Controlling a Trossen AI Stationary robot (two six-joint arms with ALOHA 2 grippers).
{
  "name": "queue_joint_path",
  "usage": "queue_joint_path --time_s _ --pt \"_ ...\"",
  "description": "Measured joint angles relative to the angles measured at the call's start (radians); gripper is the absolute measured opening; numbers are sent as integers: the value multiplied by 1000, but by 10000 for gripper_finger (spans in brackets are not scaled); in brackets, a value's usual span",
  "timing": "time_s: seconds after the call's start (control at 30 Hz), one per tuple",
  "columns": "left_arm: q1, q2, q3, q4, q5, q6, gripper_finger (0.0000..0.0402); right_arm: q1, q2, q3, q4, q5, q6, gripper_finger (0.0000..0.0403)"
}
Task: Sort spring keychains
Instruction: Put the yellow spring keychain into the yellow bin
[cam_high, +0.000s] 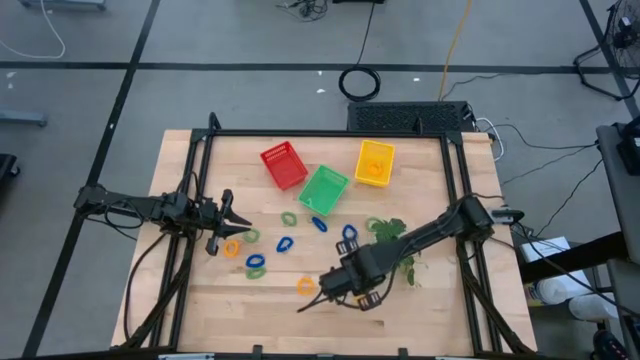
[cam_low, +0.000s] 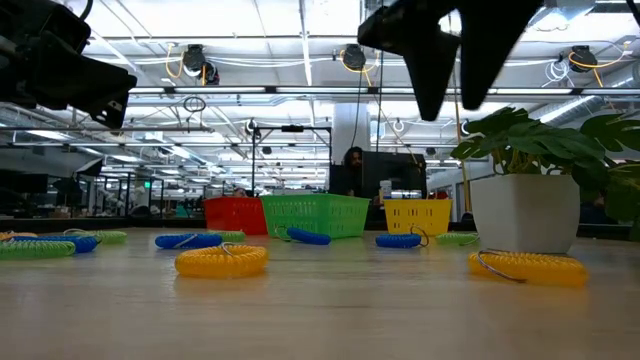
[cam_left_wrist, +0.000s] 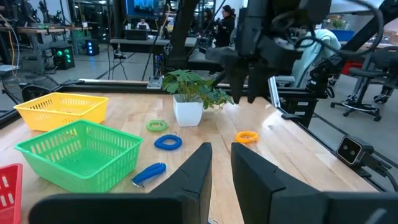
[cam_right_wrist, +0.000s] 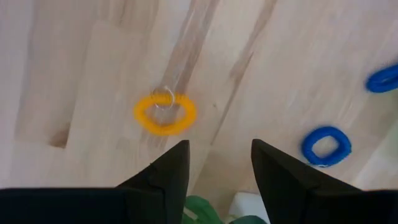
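While the right gripper (cam_right_wrist: 214, 163) is hovering with its fingers apart above an orange spring keychain (cam_right_wrist: 165, 113) lying flat on the bare wood near the front of the table (cam_high: 180, 300), the left gripper (cam_left_wrist: 221, 171) is waiting over the left side with its fingers nearly together and nothing between them. Other coils are lying scattered across the middle of the table: blue ones (cam_high: 284, 244), green ones (cam_high: 289, 218) and another orange one (cam_high: 231, 248), all in front of the red basket (cam_high: 283, 165), green basket (cam_high: 323, 189) and yellow basket (cam_high: 374, 162) at the back. Judging from the wrist view, the orange coil is sitting ahead of the fingers rather than between them, so a straight drop risks pinching wood or flicking the springy loop away; the potted plant (cam_high: 392, 236) close by the right arm could also get knocked over
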Motion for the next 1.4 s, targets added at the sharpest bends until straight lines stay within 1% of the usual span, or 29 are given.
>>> queue_joint_path --time_s 0.23,0.4,0.8,1.03,1.13,1.4 --pt "0 0 0 0 0 0 67 13 0 -97 61 1 0 159" --pt "0 0 0 0 0 0 67 19 1 -156 125 0 -30 159" --pt "0 0 0 0 0 0 67 47 0 -228 297 2 -59 156" --pt "0 0 0 0 0 0 67 51 0 -298 315 5 -74 155" --pt "0 0 0 0 0 0 67 52 0 -327 342 26 -96 155" --pt "0 0 0 0 0 0 67 53 -2 -389 434 26 -118 155"
